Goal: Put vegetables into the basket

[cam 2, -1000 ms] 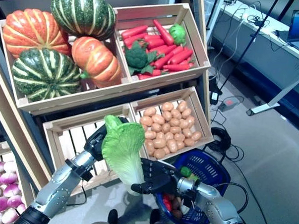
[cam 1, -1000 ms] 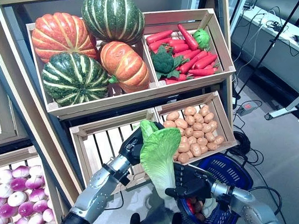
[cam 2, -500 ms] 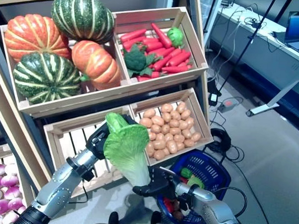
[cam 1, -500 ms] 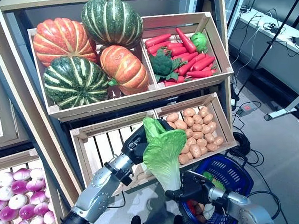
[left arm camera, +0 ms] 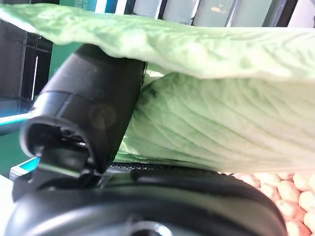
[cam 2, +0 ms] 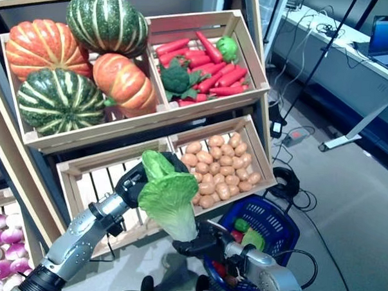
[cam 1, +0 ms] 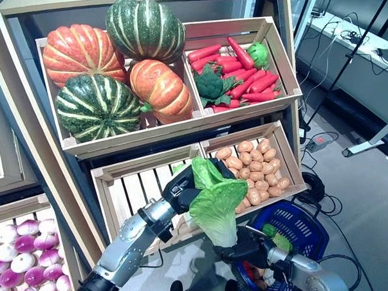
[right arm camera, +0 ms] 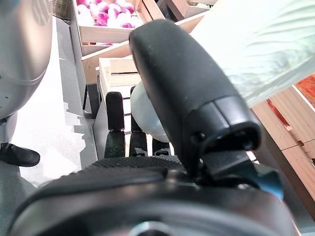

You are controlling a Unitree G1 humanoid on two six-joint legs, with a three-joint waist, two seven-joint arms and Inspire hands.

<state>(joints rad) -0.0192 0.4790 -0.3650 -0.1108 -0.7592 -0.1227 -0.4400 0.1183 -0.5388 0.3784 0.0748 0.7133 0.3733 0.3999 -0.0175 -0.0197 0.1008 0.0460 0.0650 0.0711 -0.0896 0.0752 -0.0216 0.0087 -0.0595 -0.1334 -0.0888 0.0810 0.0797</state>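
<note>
Left wrist view — left robot hand clasps lettuce.

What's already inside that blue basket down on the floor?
The blue basket holds a few green vegetables and something red. The right hand and forearm cover its near side, so the rest is hidden.

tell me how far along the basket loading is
Partly done: the blue basket on the floor already holds a few vegetables. In hand: the left hand grips a green cabbage by its leafy top, the right hand at its pale stem end. Left: the cabbage is not yet in the basket.
</note>
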